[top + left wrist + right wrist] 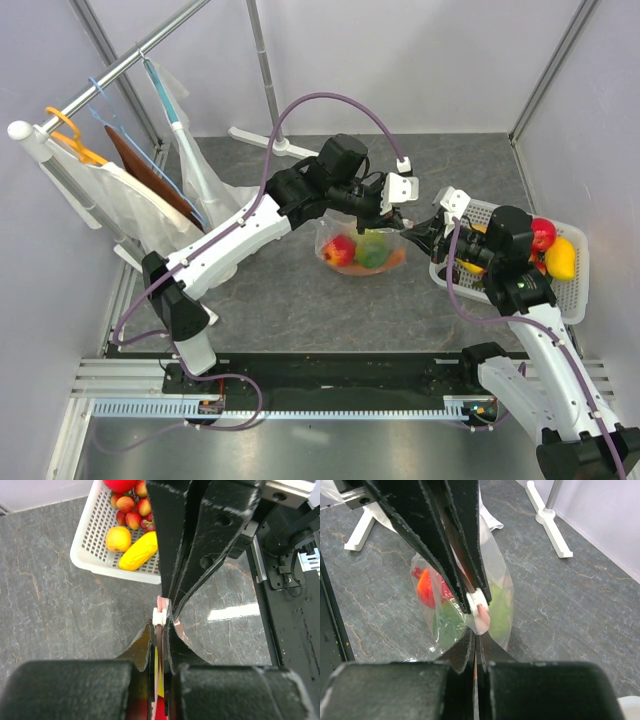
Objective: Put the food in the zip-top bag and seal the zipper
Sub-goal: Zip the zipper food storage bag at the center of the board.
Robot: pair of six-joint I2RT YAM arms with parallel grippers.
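Sealing step, likely. Bag held up mid-desk, food inside. Left gripper clenched on zipper; right gripper clenched on it too, slider between them. Next: pin one end, drag slider along strip. Basket with lemon at right edge, out of the way. Clothes rack far-left corner, away from arms.
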